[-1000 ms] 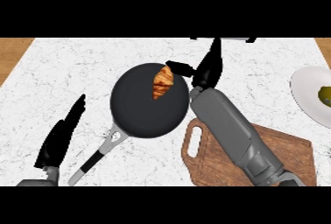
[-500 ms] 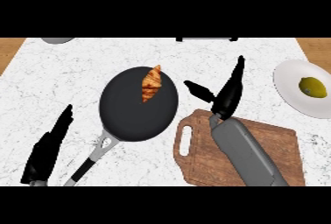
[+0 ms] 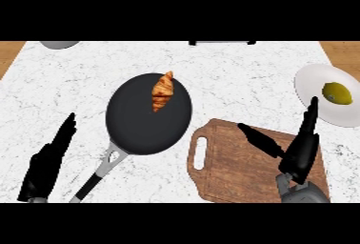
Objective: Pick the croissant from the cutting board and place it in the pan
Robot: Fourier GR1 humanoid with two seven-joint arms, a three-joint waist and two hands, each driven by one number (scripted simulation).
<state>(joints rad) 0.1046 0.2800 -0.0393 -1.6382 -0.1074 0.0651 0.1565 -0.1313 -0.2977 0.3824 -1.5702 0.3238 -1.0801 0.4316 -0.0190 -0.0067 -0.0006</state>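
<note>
Pulled right hand (image 3: pixel 299 152) back over the board (image 3: pixel 232 164), fingers straight, holding nothing. Croissant (image 3: pixel 162 90) sitting in pan (image 3: pixel 141 128) near far rim, so basically done imo. Left hand (image 3: pixel 49 162) resting w/ fingers straight beside pan handle.

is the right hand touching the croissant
Apart. The head view shows the right hand over the cutting board, with the croissant lying in the pan.
</note>
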